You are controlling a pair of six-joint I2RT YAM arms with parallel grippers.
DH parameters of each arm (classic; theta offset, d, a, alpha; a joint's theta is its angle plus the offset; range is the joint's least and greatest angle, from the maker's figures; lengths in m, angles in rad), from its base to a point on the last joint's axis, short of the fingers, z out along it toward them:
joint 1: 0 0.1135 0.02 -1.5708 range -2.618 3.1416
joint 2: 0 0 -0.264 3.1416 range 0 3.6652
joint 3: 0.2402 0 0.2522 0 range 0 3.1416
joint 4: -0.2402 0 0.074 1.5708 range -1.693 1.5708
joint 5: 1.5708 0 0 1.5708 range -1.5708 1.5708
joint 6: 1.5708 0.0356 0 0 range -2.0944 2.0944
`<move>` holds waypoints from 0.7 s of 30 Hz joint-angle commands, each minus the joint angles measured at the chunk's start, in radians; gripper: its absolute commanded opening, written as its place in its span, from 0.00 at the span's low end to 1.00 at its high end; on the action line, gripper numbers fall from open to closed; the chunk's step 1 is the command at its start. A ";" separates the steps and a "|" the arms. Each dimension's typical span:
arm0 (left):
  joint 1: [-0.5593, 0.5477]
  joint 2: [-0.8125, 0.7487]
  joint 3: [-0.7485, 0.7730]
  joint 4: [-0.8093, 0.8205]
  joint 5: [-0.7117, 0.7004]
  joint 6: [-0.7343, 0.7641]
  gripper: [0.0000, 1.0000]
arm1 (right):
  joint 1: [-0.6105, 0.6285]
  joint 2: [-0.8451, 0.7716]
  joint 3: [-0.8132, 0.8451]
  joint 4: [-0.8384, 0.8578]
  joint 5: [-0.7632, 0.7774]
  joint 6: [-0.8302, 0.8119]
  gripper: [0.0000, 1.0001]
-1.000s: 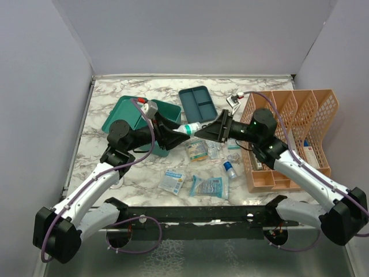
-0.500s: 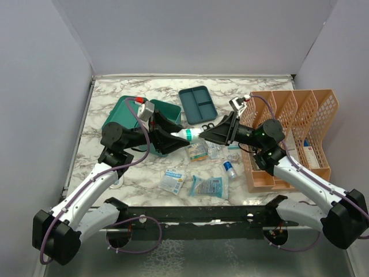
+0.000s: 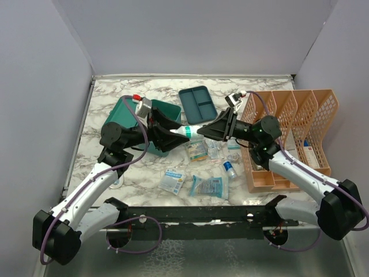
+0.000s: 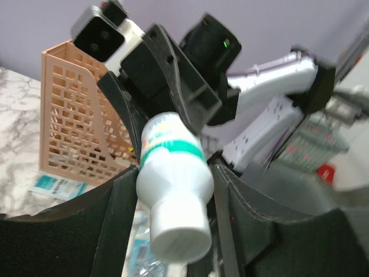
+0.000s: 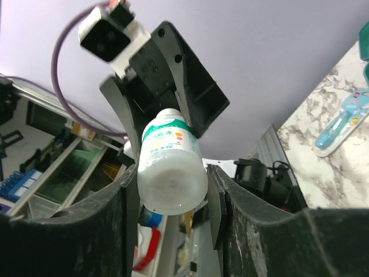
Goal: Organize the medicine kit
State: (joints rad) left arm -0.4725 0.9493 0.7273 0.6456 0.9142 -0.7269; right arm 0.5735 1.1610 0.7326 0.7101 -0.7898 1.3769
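- Since the earlier frames, both hands have risen a little, and the right hand (image 3: 204,131) has narrowed its fingers around the far end.
- Bottle: white with a green band, held roughly level above the table (image 3: 230,86), between the two hands.
- Left hand: opening around the bottle at the cap end. In the left wrist view the cap points toward the camera, with a finger on each side of the bottle (image 4: 173,179).
- Right hand: clamped on the base end. In the right wrist view the flat base (image 5: 171,182) faces the camera, and both fingers touch the bottle's sides.
- Kit (image 3: 122,114): a teal box lying open at the rear left of the table, partly hidden behind the left hand.
- Tray (image 3: 197,104): teal and divided, lying apart from the kit, between it and the rack (image 3: 300,124).
- Packets (image 3: 207,186) and a small vial (image 3: 230,169) lie scattered on the table below the bottle.
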 commanded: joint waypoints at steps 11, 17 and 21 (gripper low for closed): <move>-0.003 0.088 0.010 -0.010 -0.613 -0.615 0.84 | 0.005 0.101 0.124 0.007 0.289 -0.186 0.28; -0.004 0.140 0.052 -0.133 -0.680 -0.708 0.87 | 0.005 0.176 0.207 -0.032 0.417 -0.371 0.28; -0.003 0.178 0.068 -0.174 -0.722 -0.760 0.87 | 0.007 0.229 0.241 -0.031 0.439 -0.465 0.28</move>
State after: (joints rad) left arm -0.4732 1.1015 0.7574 0.5388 0.2764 -1.3956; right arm 0.5747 1.3495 0.9199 0.6762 -0.4438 1.0603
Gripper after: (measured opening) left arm 0.873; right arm 0.447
